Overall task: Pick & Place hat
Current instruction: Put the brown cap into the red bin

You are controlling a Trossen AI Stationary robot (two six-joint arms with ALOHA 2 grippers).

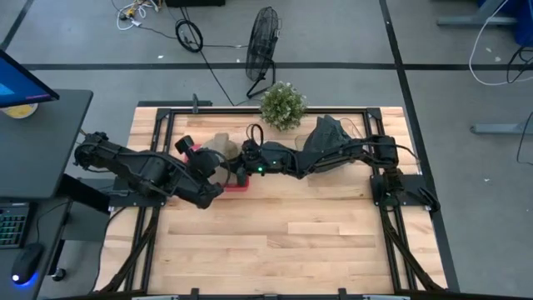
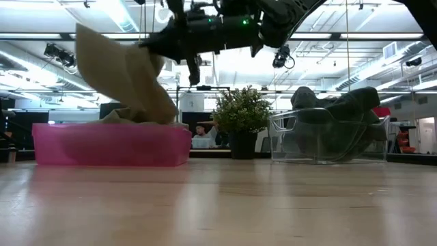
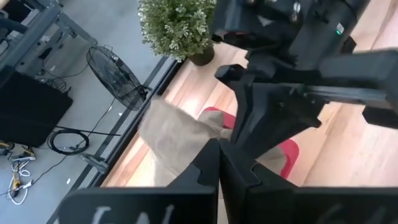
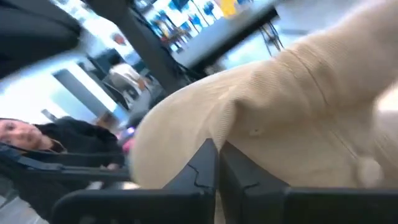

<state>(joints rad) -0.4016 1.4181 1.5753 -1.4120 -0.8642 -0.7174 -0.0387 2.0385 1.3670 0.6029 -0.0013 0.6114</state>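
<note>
One hat (image 2: 126, 75) (beige) above pink bin (image 2: 109, 145)

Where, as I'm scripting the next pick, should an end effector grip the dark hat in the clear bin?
Pinch the dark hat at its crumpled top, which humps above the clear bin's rim, coming straight down from above: the walls block every side. The right end effector is shut on the tan hat over the pink bin; the left end effector waits beside it.

Near table (image 1: 283, 233) half free; far edge crowded by plant (image 1: 282, 104), bins (image 2: 113, 145)
</note>
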